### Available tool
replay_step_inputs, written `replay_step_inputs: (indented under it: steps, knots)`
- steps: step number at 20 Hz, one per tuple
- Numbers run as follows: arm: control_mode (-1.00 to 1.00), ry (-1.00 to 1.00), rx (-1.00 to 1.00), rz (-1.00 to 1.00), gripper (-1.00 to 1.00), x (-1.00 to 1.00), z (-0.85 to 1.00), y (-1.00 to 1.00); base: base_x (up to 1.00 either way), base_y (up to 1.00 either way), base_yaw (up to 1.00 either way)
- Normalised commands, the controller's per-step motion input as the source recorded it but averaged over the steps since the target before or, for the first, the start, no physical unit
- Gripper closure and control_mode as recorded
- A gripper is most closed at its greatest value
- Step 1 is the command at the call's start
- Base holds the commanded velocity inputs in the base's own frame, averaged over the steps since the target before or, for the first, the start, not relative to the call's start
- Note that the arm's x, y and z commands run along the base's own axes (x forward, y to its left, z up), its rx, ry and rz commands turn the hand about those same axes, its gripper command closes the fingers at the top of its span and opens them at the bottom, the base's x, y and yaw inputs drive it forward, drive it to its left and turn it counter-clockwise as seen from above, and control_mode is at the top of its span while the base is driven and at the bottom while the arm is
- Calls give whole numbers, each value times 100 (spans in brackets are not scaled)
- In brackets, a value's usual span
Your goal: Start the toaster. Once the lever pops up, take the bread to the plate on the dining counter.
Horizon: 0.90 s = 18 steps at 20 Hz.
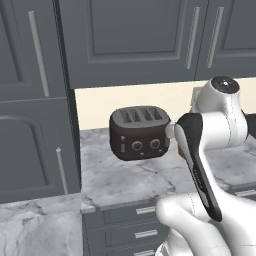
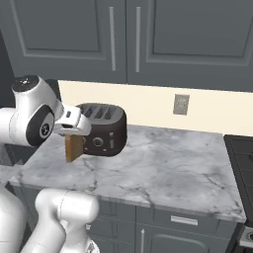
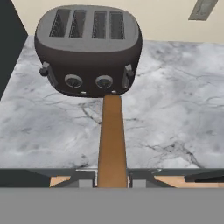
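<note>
The dark toaster (image 3: 89, 52) stands on the marble worktop, its four top slots dark with nothing in them. Its lever (image 3: 128, 75) is a small tab on the right end, with a matching tab on the left end. My gripper (image 3: 112, 177) is shut on the bread (image 3: 112, 140), a golden-brown slice seen edge-on that reaches from my fingers toward the toaster's front. In the right base view the bread (image 2: 74, 147) hangs under my hand just in front of the toaster (image 2: 106, 129), above the worktop. The left base view shows the toaster (image 1: 139, 132) with my arm close on its right.
The marble worktop (image 2: 163, 168) stretches to the right over grey drawers (image 2: 183, 220). Grey wall cabinets (image 2: 148, 39) hang above, with an outlet (image 2: 181, 104) on the cream wall. A tall grey cabinet (image 1: 35, 125) closes the left side; a dark stove edge (image 2: 243, 158) lies at the right.
</note>
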Motion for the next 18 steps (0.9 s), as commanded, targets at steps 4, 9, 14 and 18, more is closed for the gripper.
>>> replay_step_inputs:
  steps: [4, 9, 14, 18]
  knots:
    - [-100, 2, 2, 0, 100, -6, -19, -4, 0, 0, 0]
    - [-100, -1, 6, 0, 100, -9, -41, -11, 0, 0, 0]
    - [-100, 0, 1, -2, 100, -3, -35, 0, 0, 0, 0]
    - [-100, 0, 0, 0, 100, -24, -5, -7, 0, 0, 0]
